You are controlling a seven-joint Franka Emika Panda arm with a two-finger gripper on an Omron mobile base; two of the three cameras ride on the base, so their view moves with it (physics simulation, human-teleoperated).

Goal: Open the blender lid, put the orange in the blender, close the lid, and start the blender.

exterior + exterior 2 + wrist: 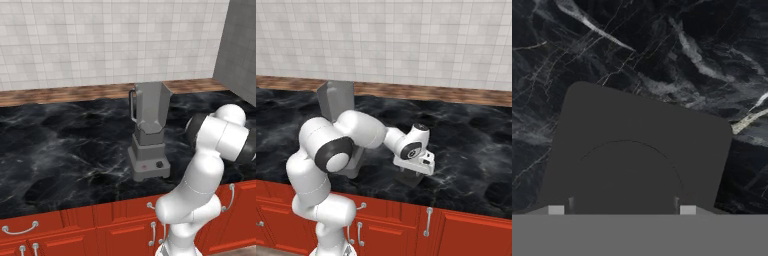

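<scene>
The grey blender stands on the black marble counter, its tall jar open at the top and its base showing a black knob and a red mark. In the right base view the blender sits partly behind my arm. My gripper hangs low over the counter to the right of the blender. The dark square blender lid lies close under the hand, and my gripper is open over its round raised centre. Just above the counter the blender lid shows as a dark slab under the hand. The orange is out of view.
The black marble counter stretches wide to the left of the blender. A wooden strip and a tiled wall run along the back. A grey wall closes the right end. Red cabinet fronts with metal handles line the front edge.
</scene>
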